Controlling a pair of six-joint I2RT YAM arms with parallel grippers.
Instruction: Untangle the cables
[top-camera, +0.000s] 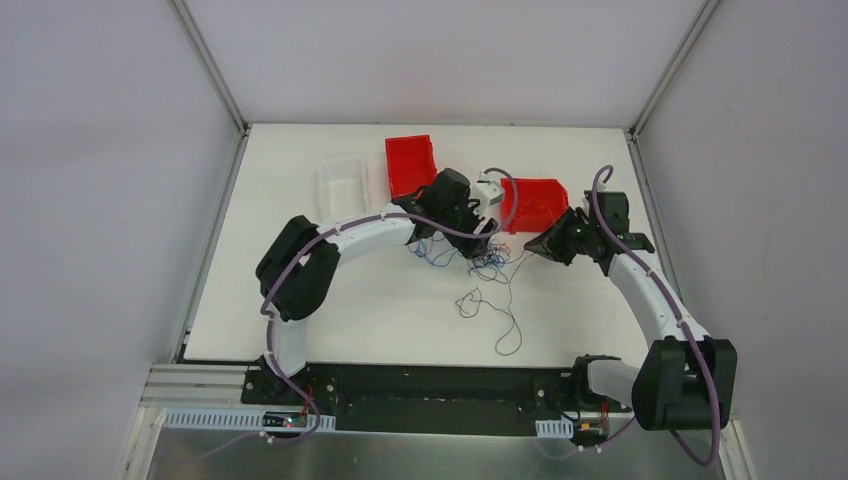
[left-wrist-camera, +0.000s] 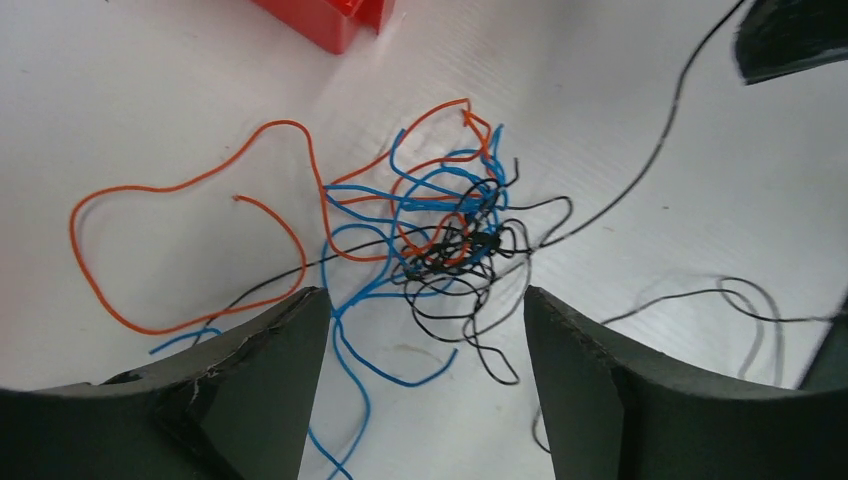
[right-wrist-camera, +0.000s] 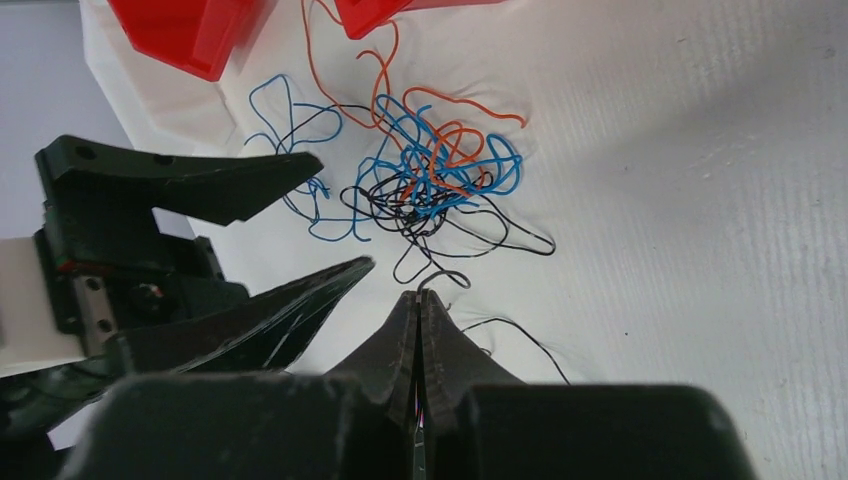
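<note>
**Orange, blue, black cables (left-wrist-camera: 450, 235): free one strand at a time**

Your left gripper (left-wrist-camera: 422, 298) hangs with jaws wide apart, the cables bunched on the table (left-wrist-camera: 150, 80) at 12 o'clock from the gap. On your right gripper (right-wrist-camera: 420, 298) the jaws are pressed together at the bunch's 6 o'clock edge; whether they pinch a black strand cannot be told. Close the left on the core, then draw a loose end outward slowly.

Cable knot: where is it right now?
Top view: the cable knot lies nearside of the right-hand red bin, just ahead of the open fingers of the left gripper.
</note>
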